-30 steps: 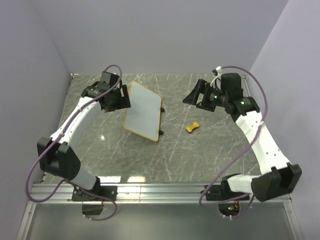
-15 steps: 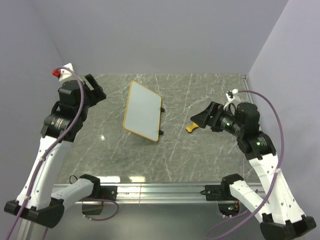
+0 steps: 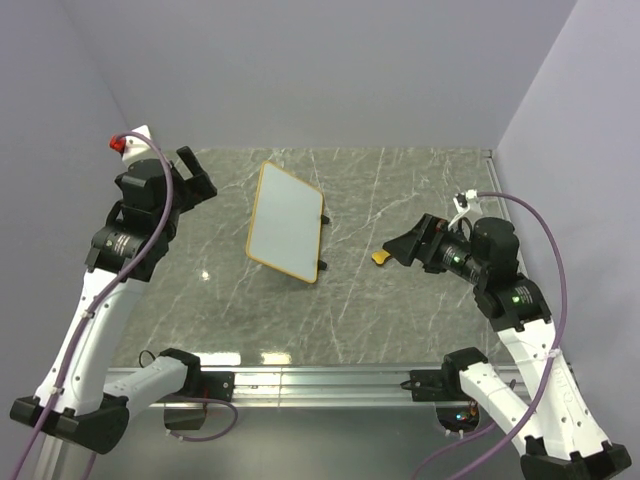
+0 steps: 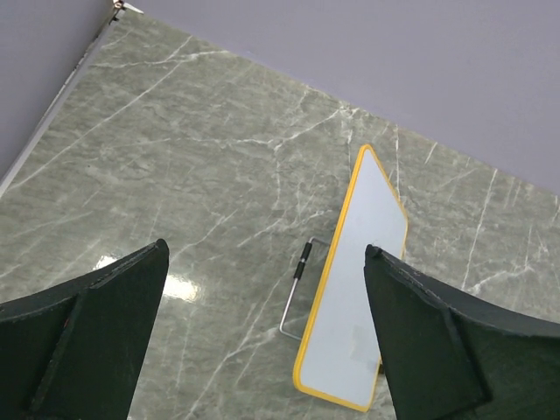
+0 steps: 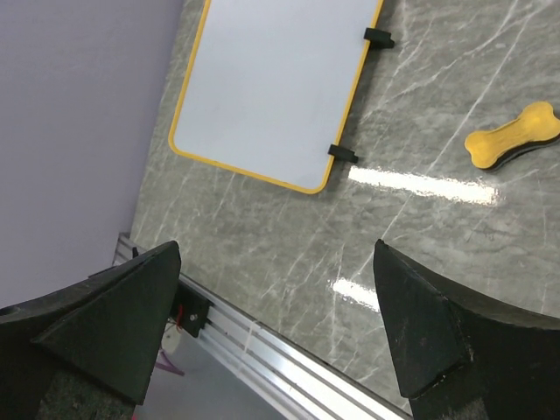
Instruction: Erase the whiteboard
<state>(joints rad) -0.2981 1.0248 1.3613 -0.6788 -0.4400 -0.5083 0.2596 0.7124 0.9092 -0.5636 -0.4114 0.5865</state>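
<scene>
The whiteboard [image 3: 285, 222], white with a thin yellow-tan frame and two black clips [image 5: 378, 37] on one edge, lies in the middle of the marble table [image 3: 380, 310]; its surface [image 5: 271, 87] looks nearly blank, with a faint smudge low down [image 4: 354, 344]. A yellow bone-shaped eraser [image 5: 512, 136] lies to its right, partly behind my right gripper [image 3: 405, 245]. Both grippers hang raised in the air, apart from the board. My left gripper [image 3: 195, 175] is open and empty at the far left [image 4: 264, 249]. The right gripper [image 5: 276, 245] is open and empty too.
A bent wire stand with a black sleeve [image 4: 302, 262] sticks out from the board's left side. An aluminium rail [image 3: 320, 378] runs along the table's near edge. Purple walls close in the left, back and right.
The left arm has drawn back from the board's left edge and risen to the far left, its jaws wider. The right arm has shifted a little toward the near side, now partly hiding the eraser.
</scene>
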